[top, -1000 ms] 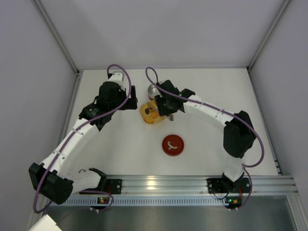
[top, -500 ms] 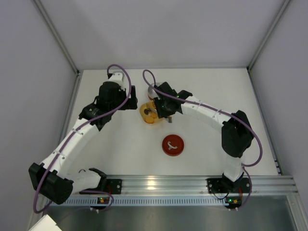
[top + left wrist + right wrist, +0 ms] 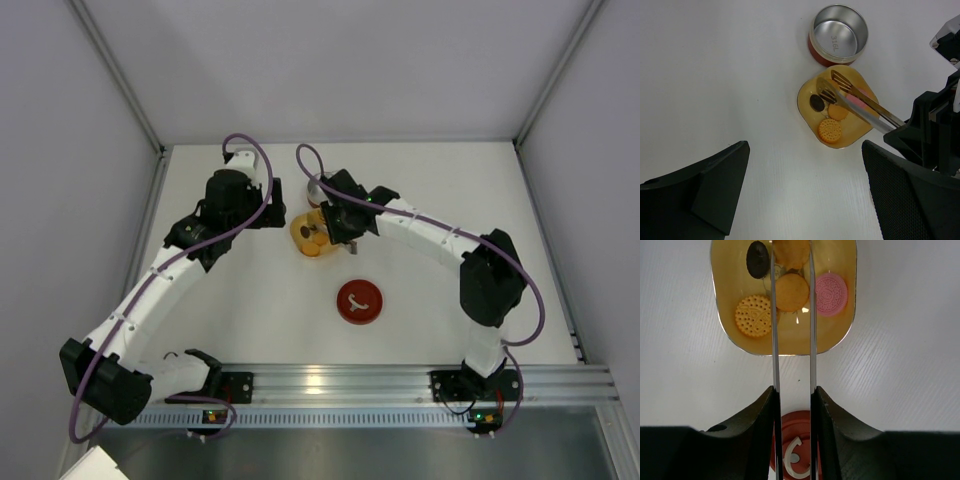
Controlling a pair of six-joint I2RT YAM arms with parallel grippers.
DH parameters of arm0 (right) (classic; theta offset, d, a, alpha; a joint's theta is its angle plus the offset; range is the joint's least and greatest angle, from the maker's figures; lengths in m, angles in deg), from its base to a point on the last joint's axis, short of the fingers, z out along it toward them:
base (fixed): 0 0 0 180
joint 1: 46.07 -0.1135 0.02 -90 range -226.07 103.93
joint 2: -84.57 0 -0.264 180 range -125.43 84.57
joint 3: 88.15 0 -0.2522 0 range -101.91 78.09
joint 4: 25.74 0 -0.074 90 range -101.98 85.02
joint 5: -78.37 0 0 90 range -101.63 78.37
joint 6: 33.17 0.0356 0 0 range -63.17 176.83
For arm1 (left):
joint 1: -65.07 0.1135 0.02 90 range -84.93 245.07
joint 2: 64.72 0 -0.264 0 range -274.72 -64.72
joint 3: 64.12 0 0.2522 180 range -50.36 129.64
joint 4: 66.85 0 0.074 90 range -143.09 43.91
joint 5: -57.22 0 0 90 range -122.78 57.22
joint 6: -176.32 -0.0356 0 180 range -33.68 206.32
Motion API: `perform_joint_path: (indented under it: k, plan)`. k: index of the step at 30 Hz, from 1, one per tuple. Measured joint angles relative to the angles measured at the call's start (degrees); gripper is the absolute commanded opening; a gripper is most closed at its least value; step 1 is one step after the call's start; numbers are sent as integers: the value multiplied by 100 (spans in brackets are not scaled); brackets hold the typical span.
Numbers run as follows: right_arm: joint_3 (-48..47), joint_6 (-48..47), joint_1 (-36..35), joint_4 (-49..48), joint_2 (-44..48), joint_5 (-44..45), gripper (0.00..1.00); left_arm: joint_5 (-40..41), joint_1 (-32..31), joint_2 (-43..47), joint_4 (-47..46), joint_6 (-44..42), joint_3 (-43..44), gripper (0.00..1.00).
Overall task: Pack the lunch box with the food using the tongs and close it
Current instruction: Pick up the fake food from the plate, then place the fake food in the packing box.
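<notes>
The tongs run forward from my right gripper, which is shut on their two silver arms. Their tips reach into the yellow dish and closely flank a plain orange food piece. Another orange piece lies between the tips further on. A brown piece, a dotted orange one and a pink one lie beside them. The lunch box stands open and empty just beyond the dish. Its red lid lies flat nearer the arm bases. My left gripper hovers open beside the dish, holding nothing.
In the top view the right arm arches over the table's right half and mostly covers the lunch box. The left arm spans the left half. White walls enclose the table on three sides.
The right gripper shifted slightly left over the dish and squeezed the tongs' arms closer together. The left arm, lid and lunch box have not moved.
</notes>
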Motion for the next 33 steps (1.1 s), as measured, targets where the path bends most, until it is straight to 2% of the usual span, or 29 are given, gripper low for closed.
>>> perform_joint_path:
  k: [12, 21, 27, 33]
  plan:
    - [-540, -129, 7, 350, 98, 225, 25, -2, 0, 0, 2, 0, 0, 99]
    - [-1475, -245, 289, 525, 94, 219, 26, -4, 0, -2, 2, 2, 0, 99]
    - [-2260, -299, 597, 581, -184, 223, 28, -7, 0, -15, 2, 2, -2, 99]
    - [-2415, -304, 721, 625, -516, 199, 28, -13, 0, -37, 4, 2, -31, 99]
